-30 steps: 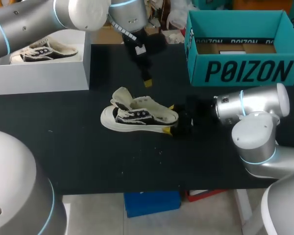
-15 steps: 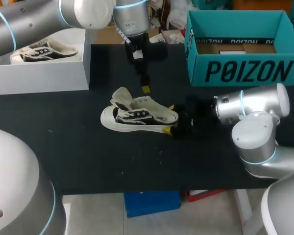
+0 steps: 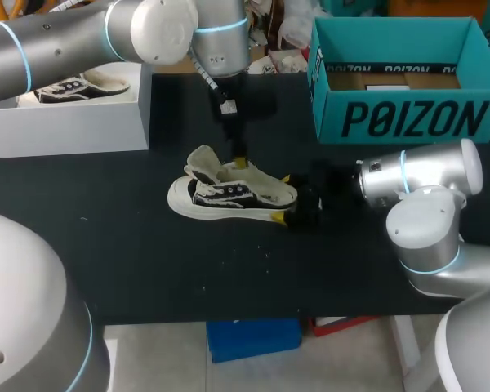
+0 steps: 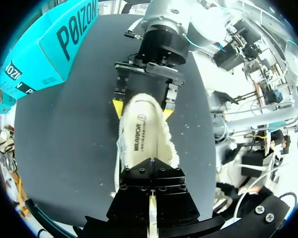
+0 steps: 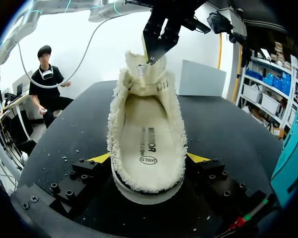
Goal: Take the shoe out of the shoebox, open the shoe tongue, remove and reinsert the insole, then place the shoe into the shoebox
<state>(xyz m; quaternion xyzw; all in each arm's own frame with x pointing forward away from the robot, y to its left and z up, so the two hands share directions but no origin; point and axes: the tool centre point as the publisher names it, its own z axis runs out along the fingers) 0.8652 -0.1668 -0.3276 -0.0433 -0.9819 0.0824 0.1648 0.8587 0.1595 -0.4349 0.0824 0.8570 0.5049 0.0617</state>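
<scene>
Jaws of my right gripper (image 5: 148,157) clamp the shoe (image 3: 229,196) at its heel. My left gripper (image 3: 239,160) hangs over the shoe's tongue (image 5: 145,74), and it is shut. The insole (image 5: 146,131) and shoebox (image 3: 400,118) carry print.

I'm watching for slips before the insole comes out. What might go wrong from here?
The right claw grips the shoe only at the heel, so the toe may swing or lift if the left claw pushes down. The left claw hangs close over the tongue; it might catch the fluffy lining instead of the insole.
</scene>
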